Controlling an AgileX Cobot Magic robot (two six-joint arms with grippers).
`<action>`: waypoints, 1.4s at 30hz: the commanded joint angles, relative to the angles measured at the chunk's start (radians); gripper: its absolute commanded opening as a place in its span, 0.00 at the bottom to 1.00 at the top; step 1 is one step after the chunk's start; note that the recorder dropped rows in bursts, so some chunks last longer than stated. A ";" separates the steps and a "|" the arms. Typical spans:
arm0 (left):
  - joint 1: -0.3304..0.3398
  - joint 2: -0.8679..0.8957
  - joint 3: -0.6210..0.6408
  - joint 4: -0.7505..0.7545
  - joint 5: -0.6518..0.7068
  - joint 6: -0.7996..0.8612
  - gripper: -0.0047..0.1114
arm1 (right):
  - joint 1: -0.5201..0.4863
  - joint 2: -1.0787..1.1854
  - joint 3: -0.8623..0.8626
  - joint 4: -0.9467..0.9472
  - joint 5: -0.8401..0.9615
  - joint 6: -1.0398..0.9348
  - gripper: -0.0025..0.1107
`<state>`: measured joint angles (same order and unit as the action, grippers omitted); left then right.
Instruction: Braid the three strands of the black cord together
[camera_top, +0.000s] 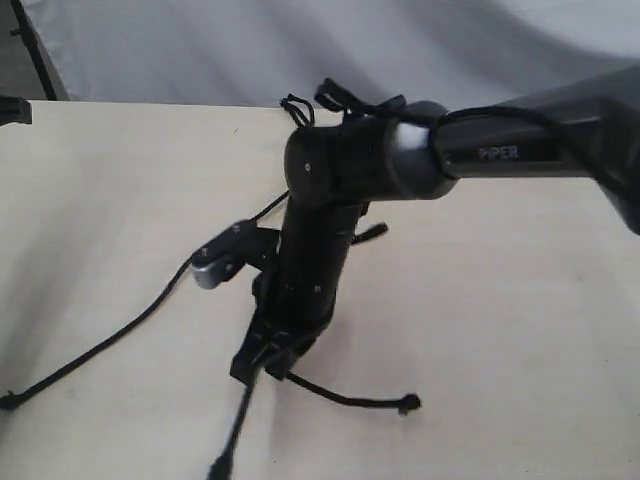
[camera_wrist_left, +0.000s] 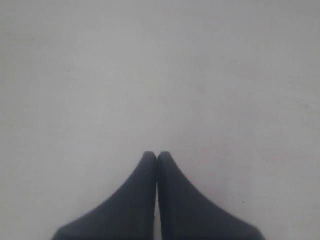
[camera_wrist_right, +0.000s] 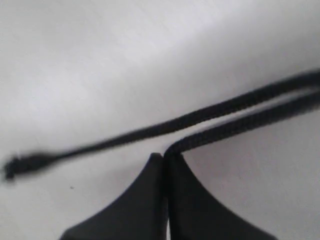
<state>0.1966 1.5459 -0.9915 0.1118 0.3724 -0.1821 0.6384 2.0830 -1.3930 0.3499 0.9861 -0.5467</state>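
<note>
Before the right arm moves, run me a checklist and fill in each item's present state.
1. Right gripper shut on the held strand: ok, the strand comes out from between the fingers.
2. Second strand not pinched: ok, it runs past the fingertips; whether it touches them, cannot tell.
3. Left gripper free: ok, shut on nothing, with only bare table in its view.
4. Three strands fanned apart on the table: ok in the exterior view.
5. Knot secured: cannot tell, it cannot be made out behind the arm.
6. First crossing made: cannot tell, the arm covers where the strands meet.
</note>
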 joint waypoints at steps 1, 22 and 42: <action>0.002 -0.005 0.006 -0.016 0.001 -0.005 0.05 | -0.010 -0.108 -0.055 -0.050 0.036 0.017 0.02; 0.002 -0.005 0.006 -0.020 -0.001 -0.002 0.05 | -0.537 -0.169 0.184 -0.115 -0.256 0.151 0.02; -0.401 -0.005 0.006 -0.098 0.083 0.047 0.05 | -0.537 -0.052 0.235 -0.111 -0.379 0.210 0.35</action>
<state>-0.1206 1.5459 -0.9915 0.0490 0.4490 -0.1397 0.1094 2.0169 -1.1613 0.2462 0.6097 -0.3497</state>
